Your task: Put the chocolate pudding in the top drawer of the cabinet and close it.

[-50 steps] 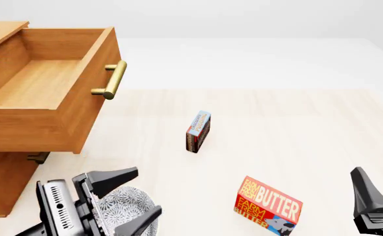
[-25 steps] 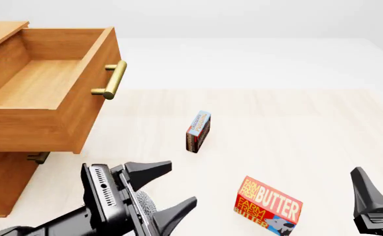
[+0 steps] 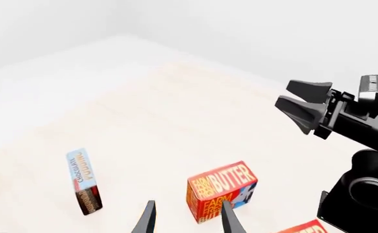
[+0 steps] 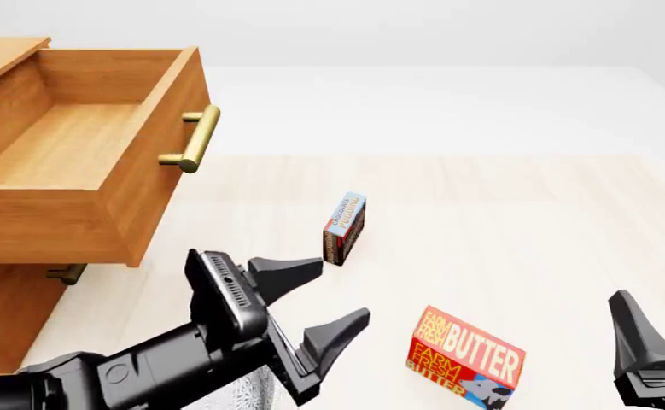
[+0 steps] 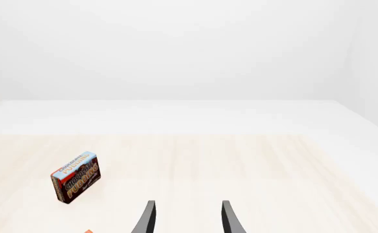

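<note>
Two grippers are showing in the front view, and neither is holding anything. Left gripper (image 4: pixel 312 299) is hanging low over the table (image 4: pixel 515 213) with its jaws spread wide, fingers pointing toward about 2 o'clock. Right gripper (image 4: pixel 651 346) is sitting at the lower right edge, only partly in view; in its own wrist view its fingers (image 5: pixel 148 217) are standing apart.

Judging from this, the reach for the pudding is the step in hand, since the top drawer (image 4: pixel 93 162) of the cabinet (image 4: pixel 2 316) is already standing open and bare inside. The next move is likely calling for the left gripper to carry on forward and close across the thin sides of the box.

Chocolate pudding (image 4: pixel 344 228) is standing on edge on the table, near the left gripper at about 1 o'clock from it, not touching. A red butter box (image 4: pixel 465 352) is lying at about 4 o'clock from that gripper. The drawer is lying at about 10 o'clock.
</note>
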`<action>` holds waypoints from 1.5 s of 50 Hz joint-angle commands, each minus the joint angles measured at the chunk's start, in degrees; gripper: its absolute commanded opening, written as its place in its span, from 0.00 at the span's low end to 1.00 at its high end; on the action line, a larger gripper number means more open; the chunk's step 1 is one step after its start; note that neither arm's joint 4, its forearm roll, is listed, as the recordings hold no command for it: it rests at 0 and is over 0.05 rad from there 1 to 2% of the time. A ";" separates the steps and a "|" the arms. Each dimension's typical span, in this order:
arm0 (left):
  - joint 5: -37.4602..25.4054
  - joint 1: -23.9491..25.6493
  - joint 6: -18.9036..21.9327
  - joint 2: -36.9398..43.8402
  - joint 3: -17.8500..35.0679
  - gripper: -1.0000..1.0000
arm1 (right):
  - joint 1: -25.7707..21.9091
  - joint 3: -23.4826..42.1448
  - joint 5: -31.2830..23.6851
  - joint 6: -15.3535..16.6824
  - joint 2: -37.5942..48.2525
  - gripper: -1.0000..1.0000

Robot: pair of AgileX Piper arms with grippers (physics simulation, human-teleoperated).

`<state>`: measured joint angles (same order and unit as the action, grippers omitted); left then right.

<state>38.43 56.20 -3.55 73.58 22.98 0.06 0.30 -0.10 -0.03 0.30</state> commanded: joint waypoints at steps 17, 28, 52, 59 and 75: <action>-7.00 -4.63 -1.59 5.61 7.50 1.00 | 0.00 0.00 0.00 0.00 0.00 1.00; -6.72 -7.68 -2.09 8.28 8.28 1.00 | 0.00 0.00 0.00 0.00 0.00 1.00; -10.77 -11.38 -1.94 12.38 12.32 1.00 | -0.01 0.00 0.00 0.00 0.00 1.00; -10.91 -12.17 -2.38 13.96 13.37 1.00 | 0.00 0.00 0.00 -0.01 0.00 1.00; -9.76 -14.92 -3.56 15.76 13.65 1.00 | 0.00 0.00 0.00 0.01 0.00 1.00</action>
<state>28.19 43.00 -6.55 88.23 36.32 0.06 0.30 -0.10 -0.03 0.30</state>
